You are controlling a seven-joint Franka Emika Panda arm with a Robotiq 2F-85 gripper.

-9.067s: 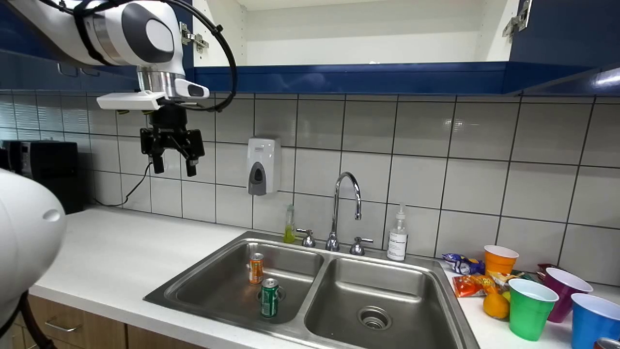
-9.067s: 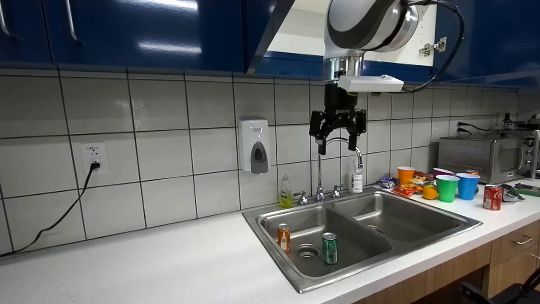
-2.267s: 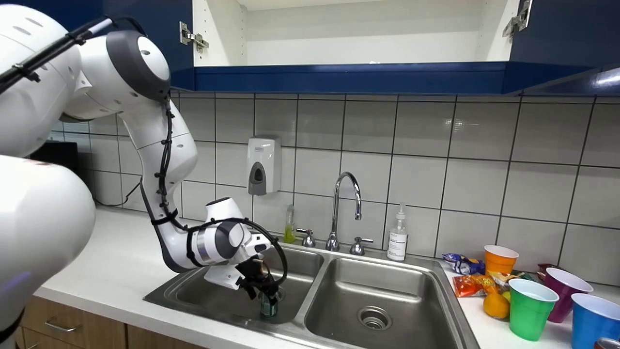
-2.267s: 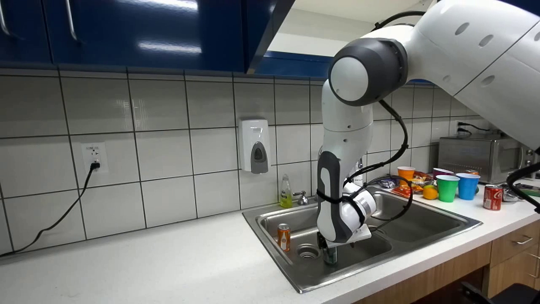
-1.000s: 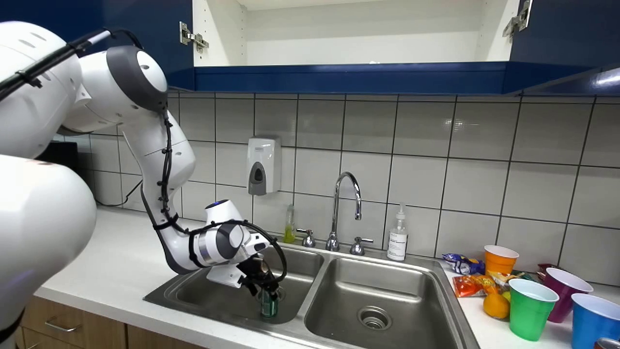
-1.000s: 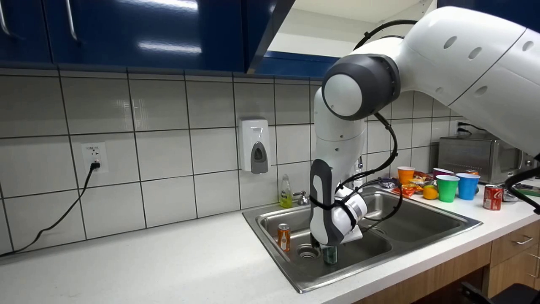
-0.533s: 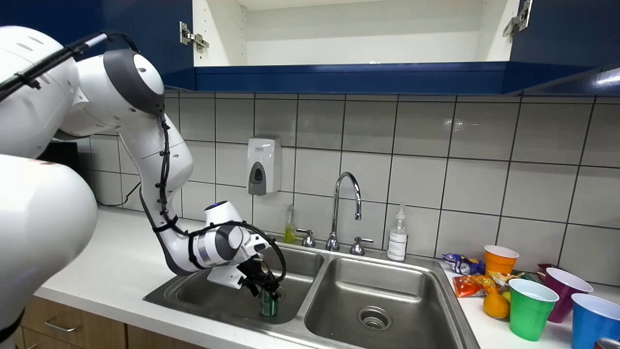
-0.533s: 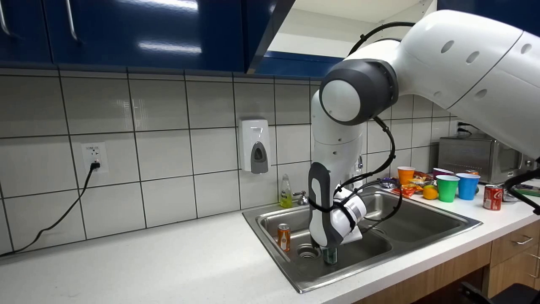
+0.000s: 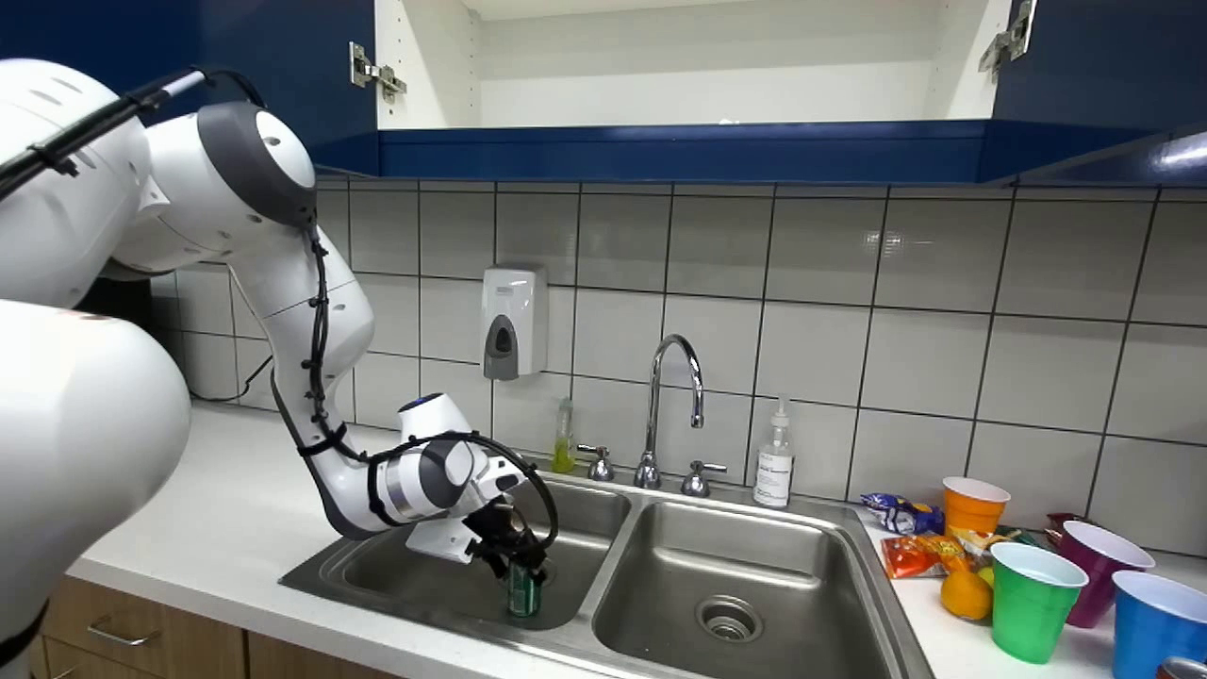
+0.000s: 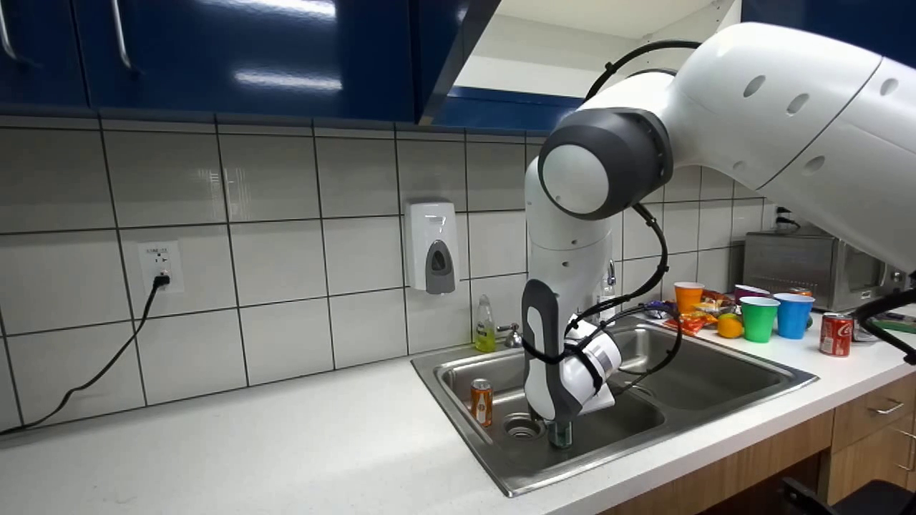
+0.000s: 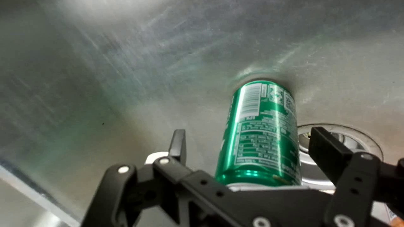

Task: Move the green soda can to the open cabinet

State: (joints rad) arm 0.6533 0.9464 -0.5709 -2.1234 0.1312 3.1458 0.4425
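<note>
green soda can point(image 11: 260, 132) stands upright in the sink basin point(image 10: 605, 429) with the orange can point(image 10: 481, 402); our gripper point(image 11: 247, 135) has come down from high up to straddle the green one, spread wide, gaps showing, so we expect pinching next, then lifting to the open cabinet point(image 9: 707, 75).

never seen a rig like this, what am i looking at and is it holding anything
The machine is a white jointed robot arm with black fingers at its end. The two wide pictures come from cameras standing outside it; the close-up comes from its wrist. A small green cylindrical metal can and an orange cylindrical metal can stand in a double steel sink. Colourful tapered plastic cups and shiny packets sit on the white counter. Nothing is held: the open fingers flank the green can without gripping it.
</note>
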